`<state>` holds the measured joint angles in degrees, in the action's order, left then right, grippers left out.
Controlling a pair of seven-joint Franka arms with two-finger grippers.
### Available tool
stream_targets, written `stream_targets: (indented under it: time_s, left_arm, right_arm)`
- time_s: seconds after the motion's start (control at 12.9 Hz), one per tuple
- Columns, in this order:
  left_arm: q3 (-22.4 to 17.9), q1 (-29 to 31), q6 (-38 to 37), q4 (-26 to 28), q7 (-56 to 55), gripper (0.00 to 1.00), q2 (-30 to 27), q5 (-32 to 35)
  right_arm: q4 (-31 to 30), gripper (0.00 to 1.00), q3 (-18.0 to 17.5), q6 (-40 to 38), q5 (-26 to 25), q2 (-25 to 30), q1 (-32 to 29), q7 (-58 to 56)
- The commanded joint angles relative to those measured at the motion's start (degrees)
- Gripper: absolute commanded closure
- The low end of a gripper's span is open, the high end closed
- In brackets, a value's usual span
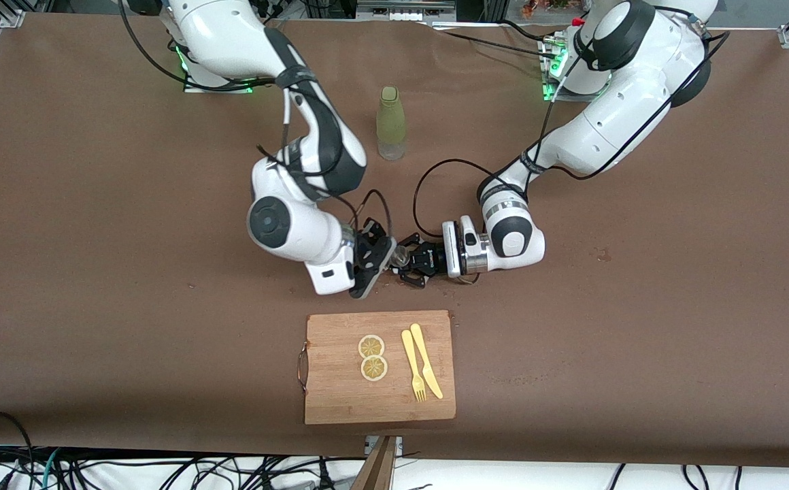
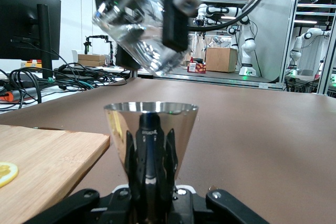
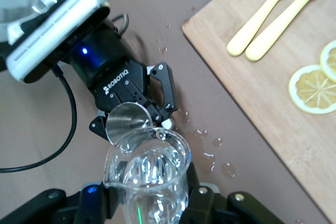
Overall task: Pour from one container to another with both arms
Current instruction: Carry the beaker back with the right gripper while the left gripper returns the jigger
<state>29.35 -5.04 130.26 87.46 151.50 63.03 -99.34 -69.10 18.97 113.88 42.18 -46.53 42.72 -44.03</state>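
Observation:
My left gripper (image 1: 413, 264) is shut on a small shiny metal cone cup (image 2: 151, 127), which it holds upright just above the brown table. My right gripper (image 1: 374, 262) is shut on a clear glass pitcher (image 3: 149, 174). The pitcher is tilted, and its spout sits over the metal cup's (image 3: 126, 121) rim. In the left wrist view the pitcher (image 2: 139, 27) hangs slanted above the cup. The two grippers meet over the middle of the table, just farther from the front camera than the cutting board. I cannot tell whether liquid is flowing.
A wooden cutting board (image 1: 340, 401) lies nearer the front camera, with two lemon slices (image 1: 371, 346), a yellow fork (image 1: 413, 371) and a yellow knife (image 1: 427, 367) on it. A green bottle (image 1: 391, 122) stands farther back. Water droplets (image 3: 210, 153) lie on the table beside the cup.

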Motion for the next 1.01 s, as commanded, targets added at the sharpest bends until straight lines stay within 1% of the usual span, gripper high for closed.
stream_targets:
  time_s: [0.0,0.16,0.31,0.47,0.62,0.7,0.78,0.86,0.93]
  left_arm:
    - [0.6,0.1,0.2,-0.7,2.2,1.0,-0.2,-2.7]
    - [0.7,0.9,-0.3,0.2,1.8,1.0,-1.7,-2.7]
    - [0.7,2.0,-0.4,1.6,1.4,1.0,-3.9,-2.6]
    - [0.4,3.5,-0.4,3.2,0.7,1.0,-6.3,-2.3]
    - [-0.1,6.3,-0.9,6.3,0.2,1.0,-9.8,-1.7]
    - [-1.1,7.7,-2.5,8.2,0.0,1.0,-11.5,-1.6]
    - [-2.2,8.8,-4.6,9.3,-0.7,1.0,-12.6,0.0]
    - [-3.3,10.2,-7.2,9.7,-2.6,1.0,-13.3,3.3]
    - [-5.6,11.5,-11.7,9.7,-5.2,1.0,-13.9,7.4]
  right_arm:
    - [-6.6,0.64,-0.6,-0.9,6.8,5.1,-4.2,-10.4]
    - [-10.1,0.64,-0.6,-1.1,9.7,7.4,-6.8,-17.2]
    - [-12.1,0.64,-0.8,-3.6,11.1,9.1,-10.5,-24.4]
    - [-13.0,0.64,-2.8,-7.5,13.6,9.9,-16.2,-32.5]
    - [-13.1,0.64,-3.0,-11.7,14.5,9.9,-20.4,-39.2]
    - [-13.3,0.64,-3.0,-13.1,14.8,10.0,-22.2,-42.4]
    - [-14.6,0.64,-3.0,-14.1,15.9,10.5,-24.1,-46.1]
    - [-16.9,0.64,-3.0,-14.4,17.0,11.1,-25.8,-50.1]
    - [-19.2,0.64,-3.0,-14.4,18.7,11.5,-27.5,-54.7]
